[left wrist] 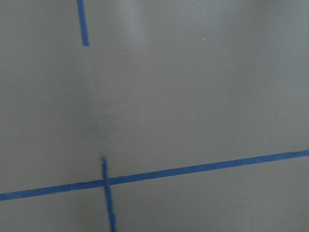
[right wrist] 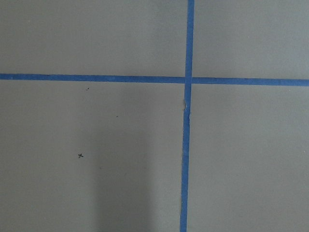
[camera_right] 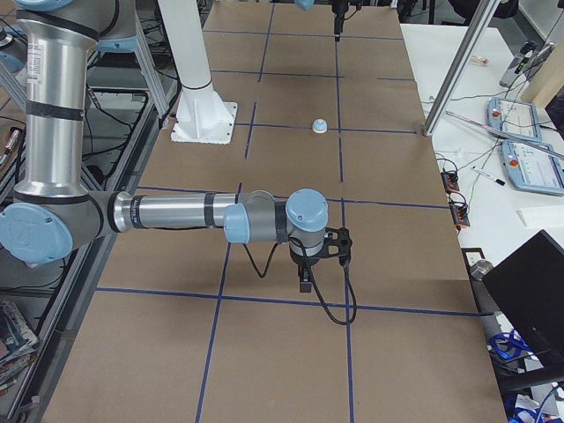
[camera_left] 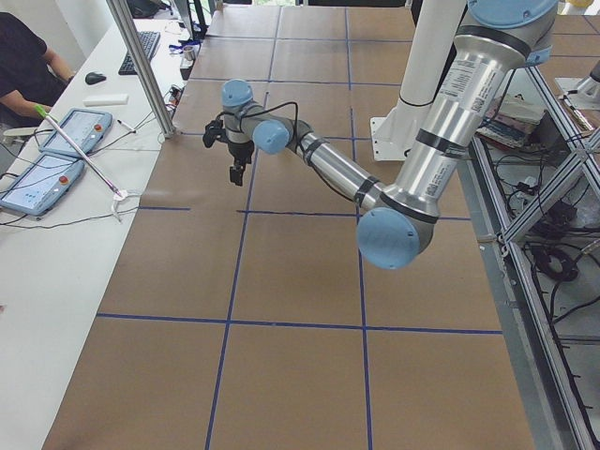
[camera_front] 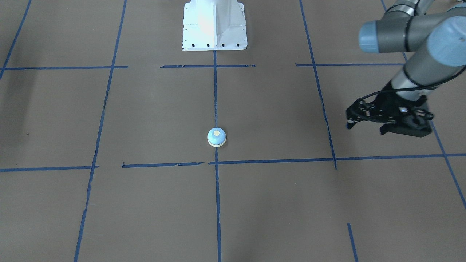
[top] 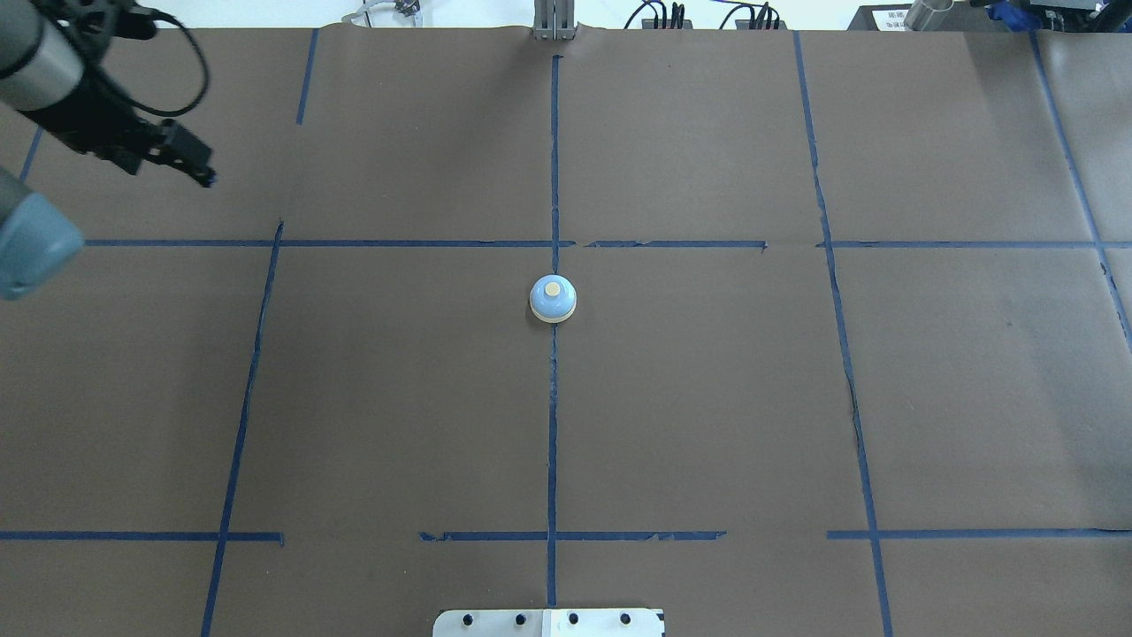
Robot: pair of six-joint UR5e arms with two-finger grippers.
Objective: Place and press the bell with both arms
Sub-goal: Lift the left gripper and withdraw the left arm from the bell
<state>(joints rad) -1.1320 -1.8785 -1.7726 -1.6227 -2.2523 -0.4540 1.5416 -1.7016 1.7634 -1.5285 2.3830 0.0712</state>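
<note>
The bell [camera_front: 216, 137], a light-blue dome with a cream base and button, stands alone on the brown table on the centre tape line; it also shows in the overhead view [top: 553, 299] and the right side view [camera_right: 320, 126]. My left gripper [camera_front: 349, 123] hangs above the table far from the bell, at the overhead view's top left [top: 209, 179]; its fingers are open and empty. My right gripper [camera_right: 303, 284] shows only in the right side view, low over the table's near end; it is open.
The white pedestal [camera_front: 214, 25] stands at the robot's edge of the table. Blue tape lines [top: 553, 425] grid the brown surface. Beside the table, a white desk carries tablets [camera_left: 56, 159] next to a metal post [camera_left: 141, 66]; a seated person [camera_left: 23, 56] is there.
</note>
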